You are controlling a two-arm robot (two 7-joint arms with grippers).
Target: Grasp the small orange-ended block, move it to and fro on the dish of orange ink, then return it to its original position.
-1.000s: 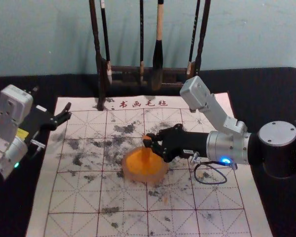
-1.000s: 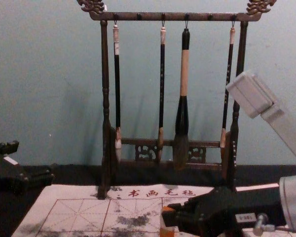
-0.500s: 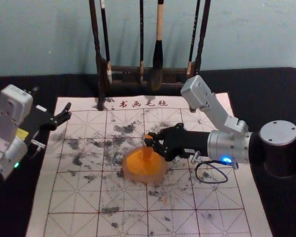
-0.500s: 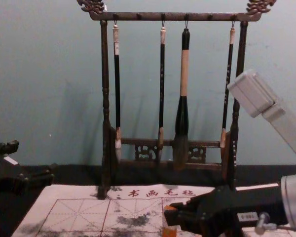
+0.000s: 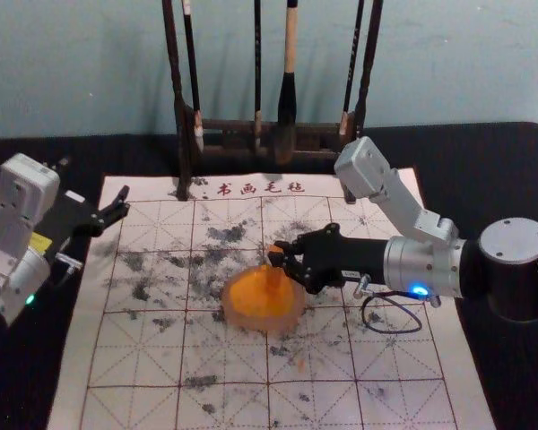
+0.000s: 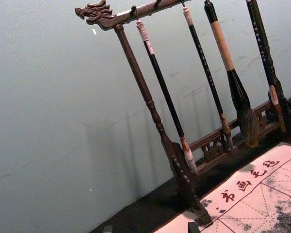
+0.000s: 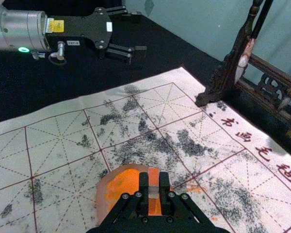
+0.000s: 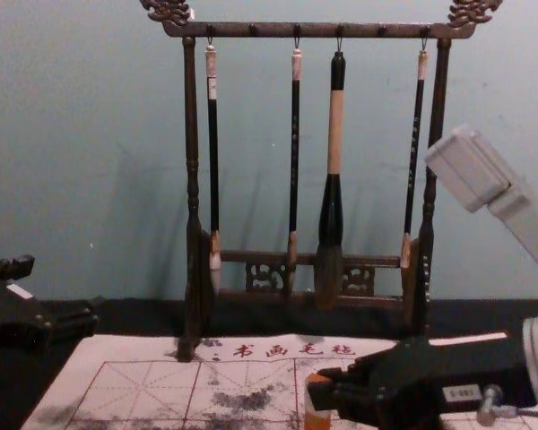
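Note:
My right gripper [image 5: 278,256] is over the right part of the orange ink dish [image 5: 244,309], shut on the block [image 5: 275,251], which stands upright with its lower end at the orange ink. In the right wrist view, the block [image 7: 153,183] shows orange and pale faces between the fingertips of the right gripper [image 7: 153,187], with the dish [image 7: 103,194] beneath. The block [image 8: 317,419] also appears at the bottom of the chest view. My left gripper [image 5: 121,204] is parked open past the mat's left edge.
A dark wooden rack [image 5: 181,116] with hanging brushes, among them a large one [image 5: 287,107], stands at the mat's far edge. The gridded white mat [image 5: 143,358] carries grey ink smudges and lies on a black tabletop [image 5: 484,170].
My right gripper has shifted slightly to the right with the block in its grip, over the dish. The dish and my left arm have stayed where they were.

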